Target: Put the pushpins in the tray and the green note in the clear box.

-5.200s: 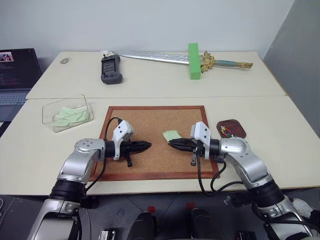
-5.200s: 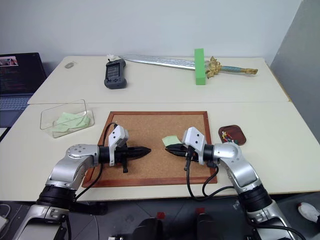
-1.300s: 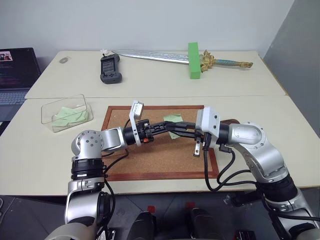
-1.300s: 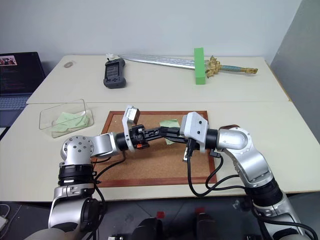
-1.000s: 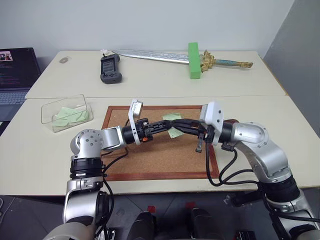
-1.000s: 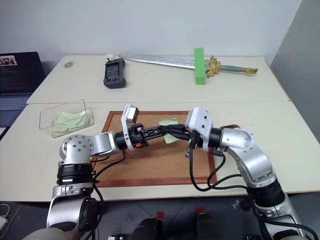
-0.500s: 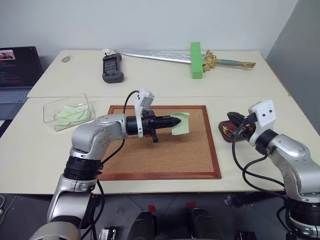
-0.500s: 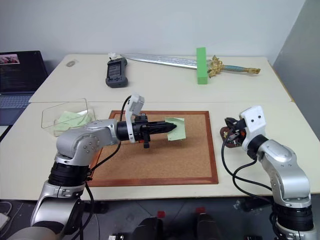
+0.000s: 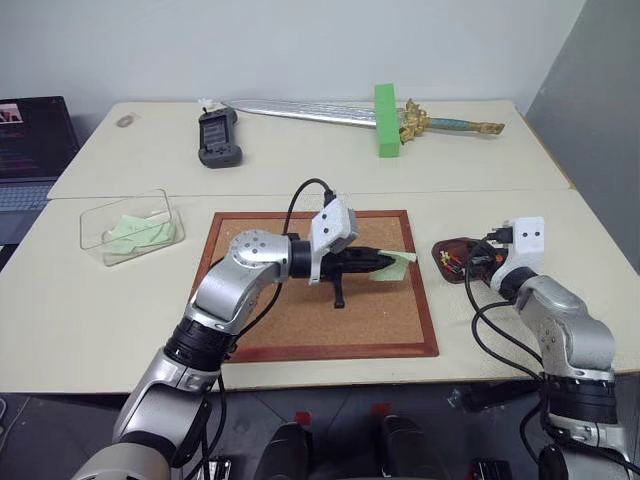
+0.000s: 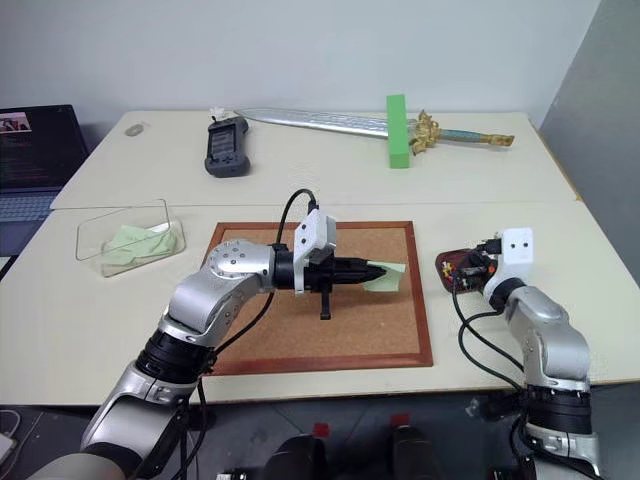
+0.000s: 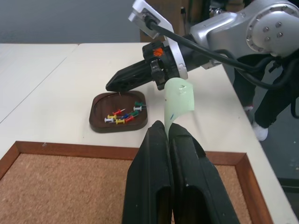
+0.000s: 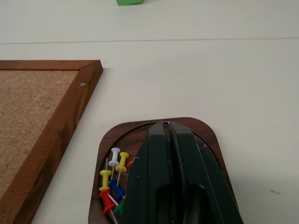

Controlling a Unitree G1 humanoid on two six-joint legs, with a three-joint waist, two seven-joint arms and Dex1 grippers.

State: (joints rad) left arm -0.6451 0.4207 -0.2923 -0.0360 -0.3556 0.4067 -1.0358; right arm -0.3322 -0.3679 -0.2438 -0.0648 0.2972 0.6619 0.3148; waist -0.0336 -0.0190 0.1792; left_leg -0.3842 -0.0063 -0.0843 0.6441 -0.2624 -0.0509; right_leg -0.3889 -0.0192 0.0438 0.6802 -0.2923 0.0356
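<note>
- Two grippers, both closed: left gripper pinches the green note over the corkboard's right edge.
- Right gripper hangs over the tray containing pushpins.
- Clear box sits far left.

No text, label or number can be read anywhere.

Two cream tables are set edge to edge against a plain pale wall (a grey panel stands at the right).
</note>
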